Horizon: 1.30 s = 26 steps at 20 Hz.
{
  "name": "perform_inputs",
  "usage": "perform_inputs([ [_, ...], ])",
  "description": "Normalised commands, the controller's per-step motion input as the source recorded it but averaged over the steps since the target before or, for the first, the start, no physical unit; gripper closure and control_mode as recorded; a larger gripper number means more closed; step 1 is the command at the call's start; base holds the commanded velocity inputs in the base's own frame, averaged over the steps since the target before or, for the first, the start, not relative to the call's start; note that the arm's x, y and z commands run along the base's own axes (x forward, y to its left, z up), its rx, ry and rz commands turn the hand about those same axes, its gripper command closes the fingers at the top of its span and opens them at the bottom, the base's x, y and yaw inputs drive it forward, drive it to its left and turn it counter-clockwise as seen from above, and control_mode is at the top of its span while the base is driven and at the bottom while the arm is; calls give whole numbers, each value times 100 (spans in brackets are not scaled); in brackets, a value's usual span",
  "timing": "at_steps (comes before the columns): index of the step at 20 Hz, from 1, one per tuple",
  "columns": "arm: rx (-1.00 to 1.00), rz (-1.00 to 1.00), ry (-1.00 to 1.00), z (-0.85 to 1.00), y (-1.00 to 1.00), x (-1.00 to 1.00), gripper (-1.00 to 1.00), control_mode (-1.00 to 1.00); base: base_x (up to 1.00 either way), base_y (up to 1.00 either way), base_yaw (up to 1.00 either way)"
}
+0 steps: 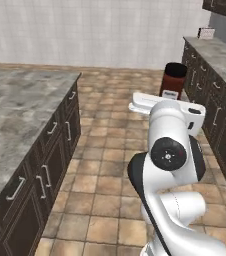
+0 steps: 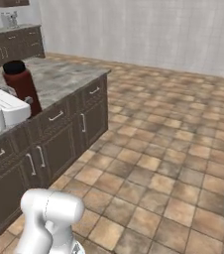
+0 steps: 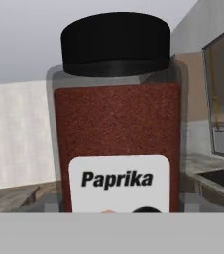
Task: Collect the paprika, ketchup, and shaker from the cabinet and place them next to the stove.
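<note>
The paprika point(image 3: 116, 124) stands upright close before the hand camera: a dark red-brown jar with a black cap and a white label reading "Paprika". My gripper point(image 1: 170, 98) is shut on it low down and holds it in the air above the tiled floor, between the two counters. The jar's cap and upper body rise above the white hand point(image 1: 150, 102). In the right base view the paprika point(image 2: 21, 85) sits just beyond the hand point(image 2: 2, 109). The jar hides my fingertips. The ketchup, the shaker and the stove are out of view.
A grey stone island with dark drawers point(image 1: 20, 115) runs along the left. A second dark counter point(image 1: 220, 65) lines the right wall with a small white item point(image 1: 205, 33) at its far end. Corner of a dark wall cabinet point(image 1: 224, 6) above. Open tiled floor point(image 2: 173, 139) lies between.
</note>
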Motion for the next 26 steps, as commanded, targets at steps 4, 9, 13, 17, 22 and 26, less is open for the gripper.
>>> perform_inputs([
  [4, 0, 0, 0, 0, 0, 0, 100, 100, 30, 32, 55],
  [9, 0, 0, 0, 0, 0, 0, 100, 100, 6, 43, 59],
  [13, 0, 0, 0, 0, 0, 0, 100, 100, 94, -11, 47],
  [17, 0, 0, 0, 0, 0, 0, 100, 100, 84, -46, 42],
  [22, 0, 0, 0, 0, 0, 0, 100, 100, 71, -54, 40],
  [26, 0, 0, 0, 0, 0, 0, 100, 100, 69, -43, 42],
])
